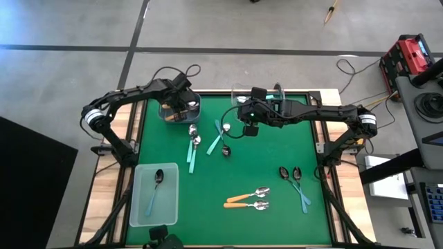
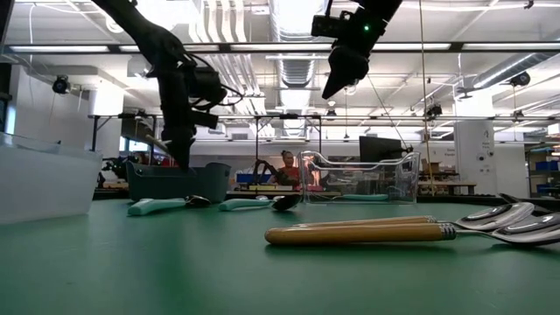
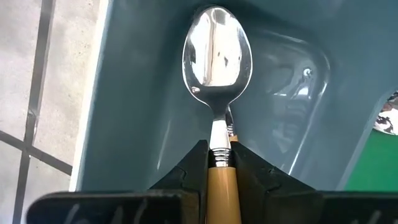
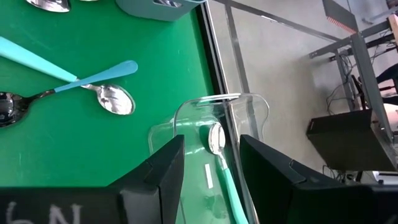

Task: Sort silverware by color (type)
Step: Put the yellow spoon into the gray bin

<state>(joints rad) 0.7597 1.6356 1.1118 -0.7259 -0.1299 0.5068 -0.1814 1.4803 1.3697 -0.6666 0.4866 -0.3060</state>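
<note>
Green mat [image 1: 277, 207] with three bins: frosted [image 1: 154, 195], grey [image 1: 179, 108], clear [image 1: 259, 93]. Loose spoons: two orange [image 1: 247, 200], three teal [image 1: 193, 149], three dark [image 1: 296, 181]; one dark spoon [image 1: 155, 188] lies in the frosted bin. Left gripper [image 3: 219, 163] clamps an orange spoon [image 3: 217, 62] over the grey bin. Right gripper [image 4: 208, 163], open and empty, hangs above the clear bin holding a teal spoon [image 4: 219, 155], partly hidden.

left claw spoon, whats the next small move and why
Probably open the left claw and let go: it is shut on the orange-handled spoon, whose bowl already hangs inside the grey-blue bin, so releasing should drop it in.
</note>
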